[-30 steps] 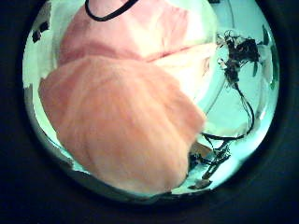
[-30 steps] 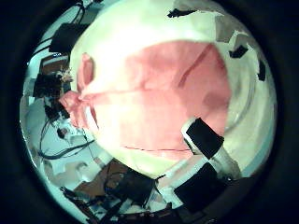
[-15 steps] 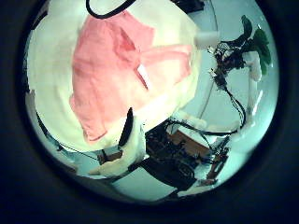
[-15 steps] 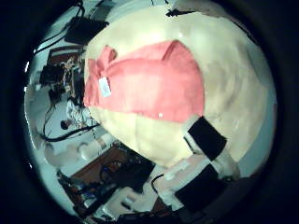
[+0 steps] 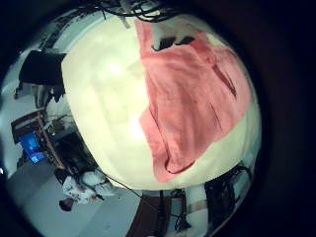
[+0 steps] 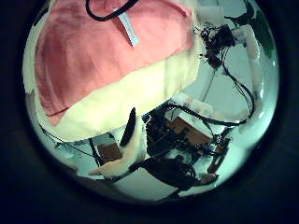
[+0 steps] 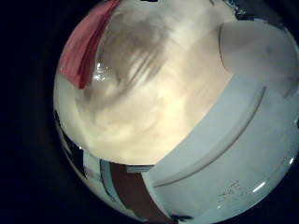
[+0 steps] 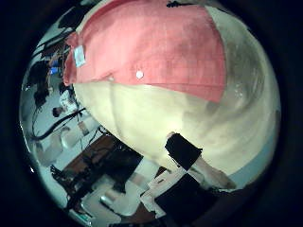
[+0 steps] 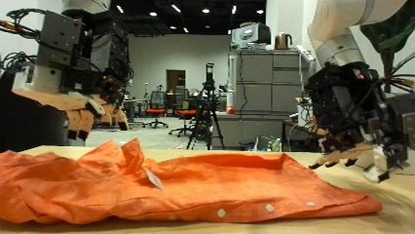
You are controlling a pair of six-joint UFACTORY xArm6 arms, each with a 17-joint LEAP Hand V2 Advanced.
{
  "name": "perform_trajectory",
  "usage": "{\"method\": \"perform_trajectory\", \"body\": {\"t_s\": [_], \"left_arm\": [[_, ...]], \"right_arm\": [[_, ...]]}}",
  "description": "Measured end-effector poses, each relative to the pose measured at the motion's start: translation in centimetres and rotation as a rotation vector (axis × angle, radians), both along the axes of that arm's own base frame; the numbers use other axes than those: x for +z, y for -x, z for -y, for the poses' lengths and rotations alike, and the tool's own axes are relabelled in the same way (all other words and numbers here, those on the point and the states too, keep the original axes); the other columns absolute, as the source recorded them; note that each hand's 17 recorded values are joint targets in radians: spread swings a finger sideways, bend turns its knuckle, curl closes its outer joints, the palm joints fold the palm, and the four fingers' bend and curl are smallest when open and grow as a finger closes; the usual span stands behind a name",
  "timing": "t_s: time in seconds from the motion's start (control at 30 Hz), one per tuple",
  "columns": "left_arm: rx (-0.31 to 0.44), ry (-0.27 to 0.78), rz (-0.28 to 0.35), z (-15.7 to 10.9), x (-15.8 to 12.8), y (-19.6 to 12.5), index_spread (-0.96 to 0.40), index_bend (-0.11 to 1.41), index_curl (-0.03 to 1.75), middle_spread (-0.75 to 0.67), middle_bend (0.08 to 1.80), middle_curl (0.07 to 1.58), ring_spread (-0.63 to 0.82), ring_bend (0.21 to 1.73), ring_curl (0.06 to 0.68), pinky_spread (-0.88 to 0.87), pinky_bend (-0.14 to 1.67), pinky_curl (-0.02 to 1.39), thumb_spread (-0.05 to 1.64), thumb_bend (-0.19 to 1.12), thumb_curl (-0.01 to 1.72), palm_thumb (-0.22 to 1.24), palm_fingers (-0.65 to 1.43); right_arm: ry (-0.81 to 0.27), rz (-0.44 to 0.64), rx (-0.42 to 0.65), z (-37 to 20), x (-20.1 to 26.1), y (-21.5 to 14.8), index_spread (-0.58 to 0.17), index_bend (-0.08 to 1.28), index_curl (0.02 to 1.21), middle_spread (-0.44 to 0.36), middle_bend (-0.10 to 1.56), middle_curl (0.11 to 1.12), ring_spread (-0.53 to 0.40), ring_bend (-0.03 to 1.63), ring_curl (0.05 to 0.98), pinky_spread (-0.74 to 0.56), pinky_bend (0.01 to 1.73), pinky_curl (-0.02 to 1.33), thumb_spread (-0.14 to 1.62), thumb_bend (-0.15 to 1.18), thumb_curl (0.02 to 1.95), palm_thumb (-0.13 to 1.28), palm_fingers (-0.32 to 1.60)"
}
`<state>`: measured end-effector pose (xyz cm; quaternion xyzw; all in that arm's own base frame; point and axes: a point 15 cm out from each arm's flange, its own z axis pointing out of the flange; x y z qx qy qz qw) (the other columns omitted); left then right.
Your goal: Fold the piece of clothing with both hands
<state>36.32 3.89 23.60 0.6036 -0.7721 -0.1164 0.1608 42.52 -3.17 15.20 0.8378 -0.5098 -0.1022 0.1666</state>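
Left fingers [image 9: 81, 109]: hanging loose and slightly bent at the upper left of the frame, holding nothing, clear of the cloth.
Left hand [image 9: 67, 68]: raised above the bunched collar end of the shirt, not touching it.
Right fingers [image 9: 357, 151]: spread and relaxed at the right of the frame, empty, tips just above the surface.
Right hand [image 9: 348, 115]: poised beside the flatter end of the shirt, apart from the fabric.
Shirt [image 9: 169, 187]: orange-red, buttoned, lying lengthwise along the lower part of the frame; rumpled and heaped toward the left hand, smoother toward the right hand; white label [image 9: 153, 179] showing near the middle.
Surface [image 9: 390, 214]: pale tan, bare at the lower right corner.
Step in hand: judged a descent to take hold for a fold; no grasp made yet.
Doing it well: lower both hands together; pinch only the top layer at matching edges; on the heaped side, catch a clean edge rather than a wad; lift evenly so the crease runs straight.
Risk: uneven grips likely to drag the shirt sideways.
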Motion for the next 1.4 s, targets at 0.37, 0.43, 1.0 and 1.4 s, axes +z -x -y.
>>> {"method": "perform_trajectory", "body": {"t_s": [0.37, 0.43, 1.0, 1.4], "left_arm": [[0.002, -0.010, -0.005, -0.2, 0.1, 1.3, 0.09, 0.13, 0.17, 0.48, 0.16, 0.19, 0.63, 0.37, 0.205, 0.58, 0.29, 0.31, 1.10, -0.02, 0.30, 0.35, -0.12], [0.001, -0.011, 0.000, 0.0, 0.3, 1.3, 0.09, 0.13, 0.17, 0.48, 0.17, 0.19, 0.63, 0.36, 0.206, 0.58, 0.29, 0.31, 1.10, -0.02, 0.30, 0.34, -0.12], [0.004, -0.019, 0.004, -0.5, 0.9, 1.9, 0.09, 0.13, 0.17, 0.47, 0.17, 0.20, 0.63, 0.36, 0.213, 0.57, 0.28, 0.32, 1.09, -0.02, 0.30, 0.36, -0.10], [0.025, -0.053, -0.012, -3.2, 0.8, 4.3, 0.10, 0.13, 0.19, 0.46, 0.17, 0.21, 0.62, 0.35, 0.214, 0.56, 0.27, 0.32, 1.10, -0.02, 0.29, 0.36, -0.10]], "right_arm": [[0.078, -0.044, 0.016, 0.3, -2.7, 0.4, -0.263, 0.20, 0.36, -0.095, 0.26, 0.35, 0.037, 0.33, 0.266, 0.20, 0.16, 0.32, 0.98, -0.03, 0.34, 0.64, 0.32], [0.096, -0.042, 0.020, 0.7, -2.6, 0.3, -0.270, 0.23, 0.37, -0.119, 0.30, 0.36, -0.005, 0.36, 0.267, 0.17, 0.15, 0.29, 0.97, -0.02, 0.34, 0.66, 0.43], [0.094, -0.032, 0.036, 0.7, -1.9, 3.9, -0.342, 0.76, 0.67, -0.174, 1.00, 0.65, -0.267, 1.03, 0.530, -0.46, 0.89, 0.53, 0.89, 0.01, 0.45, 1.04, 1.39], [0.123, 0.054, -0.047, 7.9, 3.7, 5.5, -0.279, 1.04, 0.82, -0.141, 1.27, 0.78, -0.232, 1.31, 0.677, -0.33, 1.17, 0.76, 1.01, 0.10, 0.62, 1.22, 1.12]]}}
